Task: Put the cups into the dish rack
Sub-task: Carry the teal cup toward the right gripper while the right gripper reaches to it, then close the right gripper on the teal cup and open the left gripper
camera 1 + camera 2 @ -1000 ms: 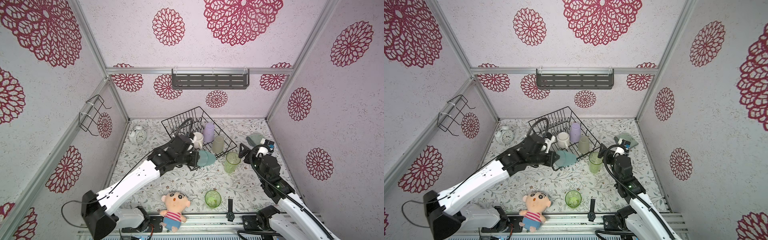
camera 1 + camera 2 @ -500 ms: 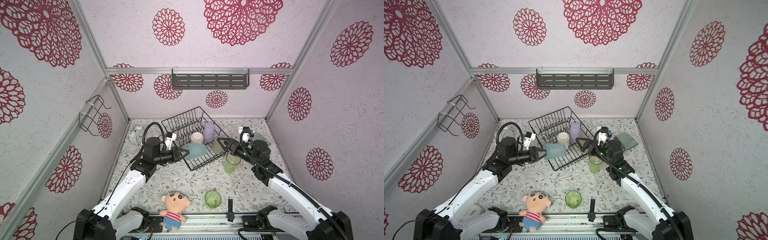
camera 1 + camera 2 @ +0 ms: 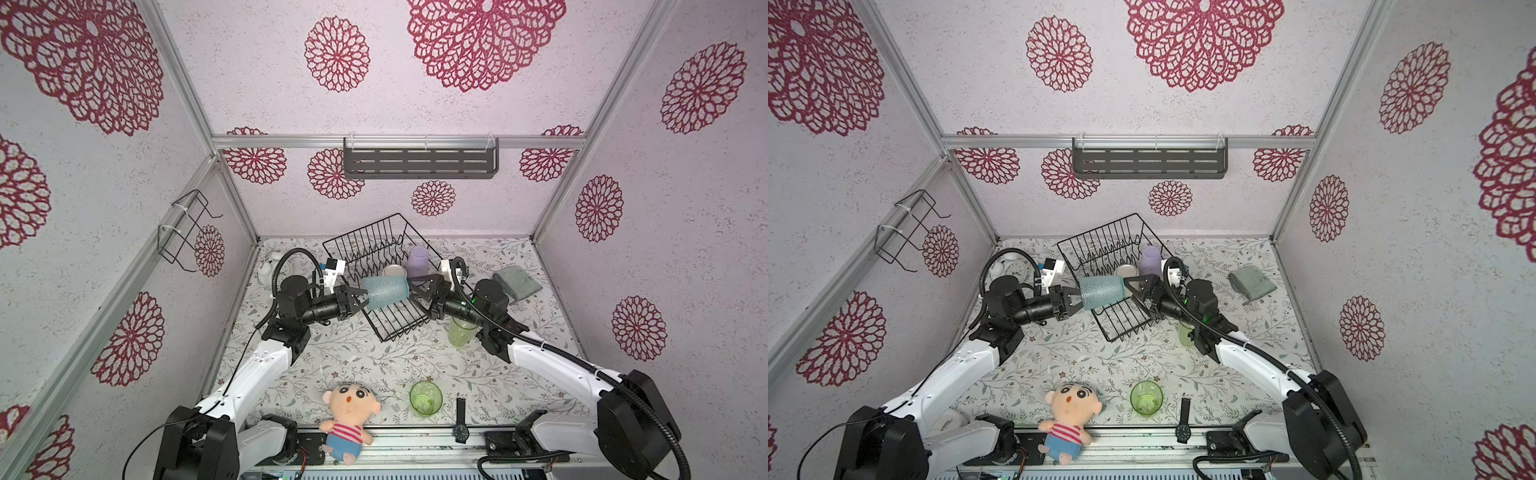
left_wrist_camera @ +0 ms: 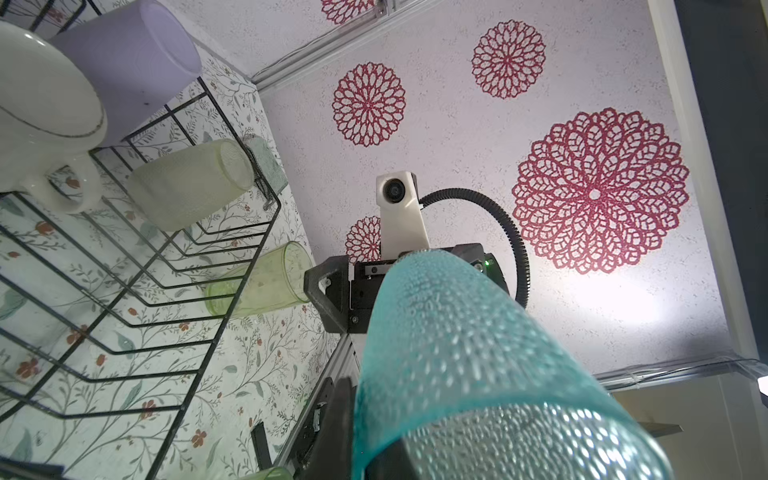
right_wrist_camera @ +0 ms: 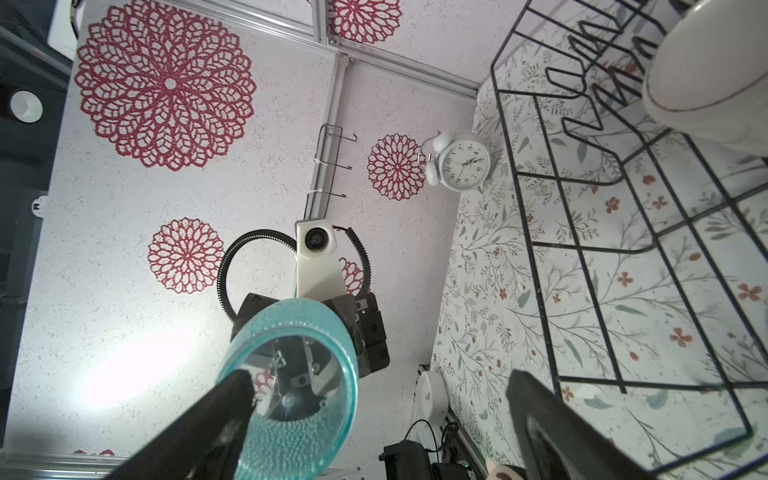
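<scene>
- Left end effector [image 3: 360,300]: clamped on the open rim of the teal tumbler [image 3: 384,292]. The tumbler is held clear of the counter [image 3: 353,365], above the dish rack [image 3: 398,332].
- Tumbler's long axis is level and runs left-right. The open mouth points at the left arm.
- Rack already holds the white mug [image 3: 395,270], lilac tumbler [image 3: 417,258] and frosted beige tumbler [image 4: 189,183].
- Right end effector [image 3: 417,293]: jaws wide apart, empty, just beside the base. In the right wrist view the base sits against one finger [image 5: 199,424], not centred in the gap. Looks like a handover line-up; I'd shift sideways before closing.
- On the counter: green tumbler [image 3: 459,336] under the right arm, second green tumbler [image 3: 425,397] near the front.
</scene>
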`<action>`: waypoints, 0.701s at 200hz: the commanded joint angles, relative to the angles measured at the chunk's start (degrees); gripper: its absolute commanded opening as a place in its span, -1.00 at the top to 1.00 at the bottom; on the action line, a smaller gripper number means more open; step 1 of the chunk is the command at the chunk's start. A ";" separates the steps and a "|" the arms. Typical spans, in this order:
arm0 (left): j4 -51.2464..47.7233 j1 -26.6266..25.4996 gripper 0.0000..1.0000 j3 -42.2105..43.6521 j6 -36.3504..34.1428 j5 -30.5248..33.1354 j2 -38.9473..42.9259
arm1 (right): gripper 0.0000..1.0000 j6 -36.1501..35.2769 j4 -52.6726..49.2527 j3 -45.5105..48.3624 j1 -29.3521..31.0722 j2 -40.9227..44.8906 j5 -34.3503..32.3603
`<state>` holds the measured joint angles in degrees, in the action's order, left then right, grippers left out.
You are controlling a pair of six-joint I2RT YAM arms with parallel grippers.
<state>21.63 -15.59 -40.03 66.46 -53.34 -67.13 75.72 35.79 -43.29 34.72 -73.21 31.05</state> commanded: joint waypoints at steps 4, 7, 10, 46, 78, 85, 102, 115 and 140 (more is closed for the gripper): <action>2.63 -0.31 1.00 1.13 0.97 -0.36 0.58 | -0.95 1.54 7.54 -3.43 4.05 -1.94 3.21; 2.71 -0.31 1.00 1.22 1.06 -0.36 0.67 | -0.95 1.84 8.28 -3.64 4.31 -2.34 3.29; 2.79 -0.31 1.00 1.33 1.06 -0.36 0.75 | -0.95 2.19 9.04 -3.73 4.52 -2.75 3.44; 2.89 0.71 1.00 2.50 1.39 -0.40 2.49 | -0.95 7.44 15.22 -2.74 5.15 -4.84 0.30; 0.93 3.55 1.00 4.56 -0.27 -0.79 5.66 | -0.95 7.63 15.82 -1.89 4.92 -5.30 -2.99; 0.18 3.96 1.00 4.99 -0.65 -0.72 6.19 | -0.96 8.06 17.01 -1.84 4.92 -5.73 -2.90; -1.26 4.34 1.00 5.62 -1.58 -0.71 6.98 | -0.97 8.91 18.74 -1.88 4.92 -6.39 -3.13; -1.26 4.41 1.00 5.92 -1.53 -0.95 7.02 | -0.97 8.67 18.69 -1.89 5.00 -6.49 -3.52; -1.02 4.34 1.00 6.19 -1.44 -1.35 7.53 | -0.97 8.58 19.09 -0.87 5.01 -6.51 -5.05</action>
<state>21.98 -11.31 -34.70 66.15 -53.10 -60.34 83.70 48.18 -44.31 39.40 -80.71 27.62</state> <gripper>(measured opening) 0.070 0.987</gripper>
